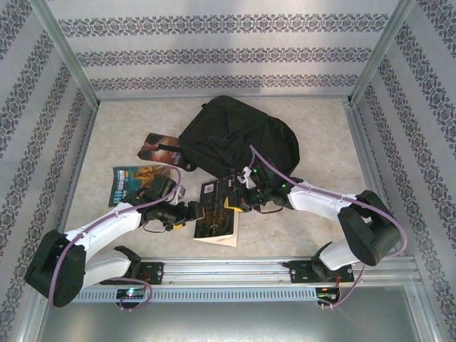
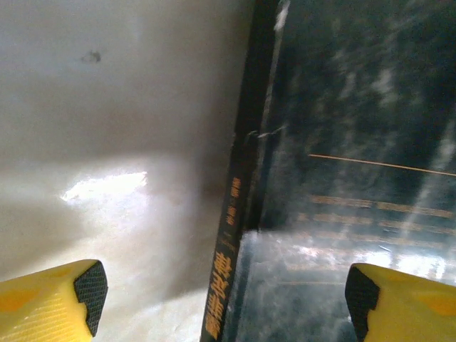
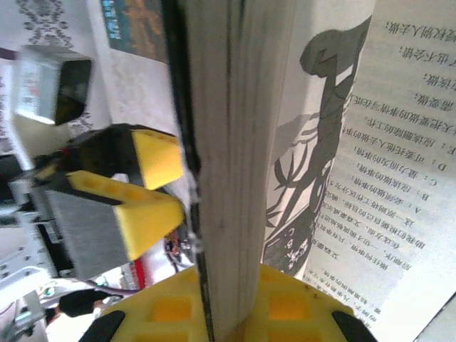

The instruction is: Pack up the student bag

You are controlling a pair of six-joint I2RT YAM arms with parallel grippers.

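Top external | right gripper is clamping black paperback by its edge | left gripper is hanging wide open beside it | risk: one-sided pinch may be letting it sag, slipping short of student bag

Dark book, colourful magazine

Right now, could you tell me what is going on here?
The right claw is shut on the edge of a dark book, while the left claw stands open beside its spine, holding nothing. The student bag lies just behind them on the table; a colourful book and a reddish book lie to its left, unpacked.
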